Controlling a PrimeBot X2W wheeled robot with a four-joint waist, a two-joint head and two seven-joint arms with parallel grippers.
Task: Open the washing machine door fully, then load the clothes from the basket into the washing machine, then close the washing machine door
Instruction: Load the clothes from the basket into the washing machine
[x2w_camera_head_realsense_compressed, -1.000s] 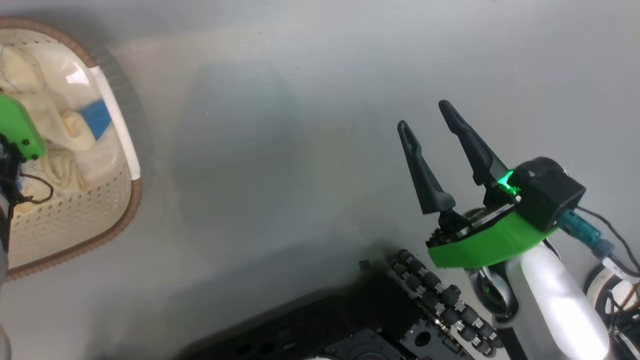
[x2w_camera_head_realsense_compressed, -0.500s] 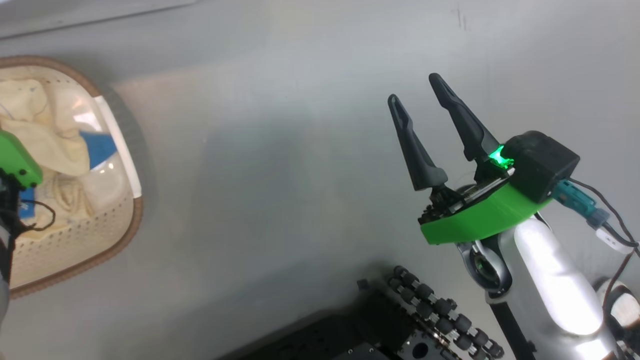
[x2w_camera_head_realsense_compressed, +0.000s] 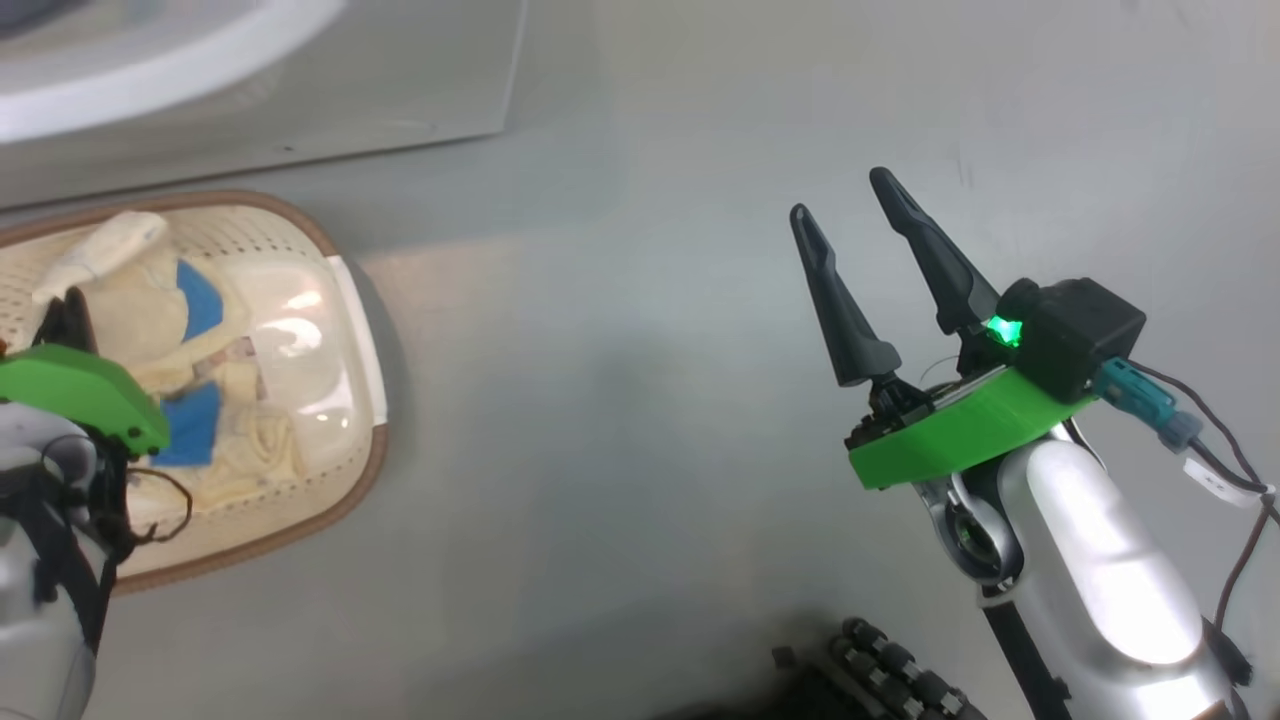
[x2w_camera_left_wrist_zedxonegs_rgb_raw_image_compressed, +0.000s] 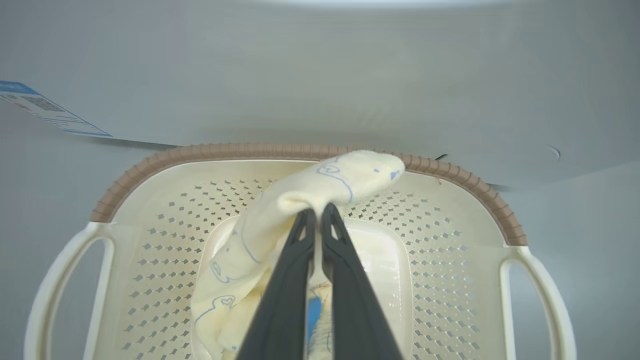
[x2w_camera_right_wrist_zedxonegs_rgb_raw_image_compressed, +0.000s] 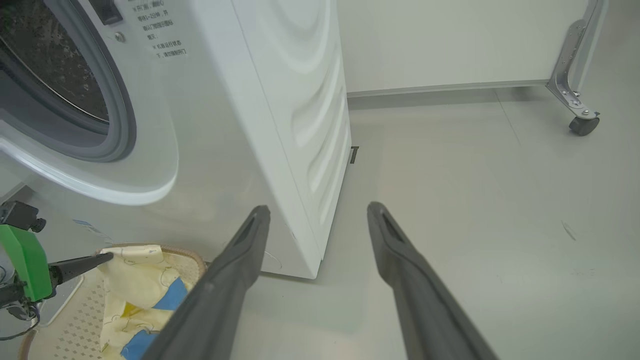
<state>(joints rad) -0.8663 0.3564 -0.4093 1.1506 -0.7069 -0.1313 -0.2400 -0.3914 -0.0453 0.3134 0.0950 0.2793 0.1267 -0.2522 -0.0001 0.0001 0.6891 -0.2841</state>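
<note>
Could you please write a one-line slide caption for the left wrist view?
Left gripper shut on the clothes, holding a cream bear-print fold over the perforated basket.

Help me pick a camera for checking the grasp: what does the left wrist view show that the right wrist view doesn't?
Left wrist view, not the right: both white handles of the basket, and the blue outline print on the clothes, close up at the tips of the shut left hand.
Right wrist view, not the left: the steel drum and grey seal of the washing machine, the open right hand, and a caster.
Both: the basket, the clothes, and the left hand pinching them.
</note>
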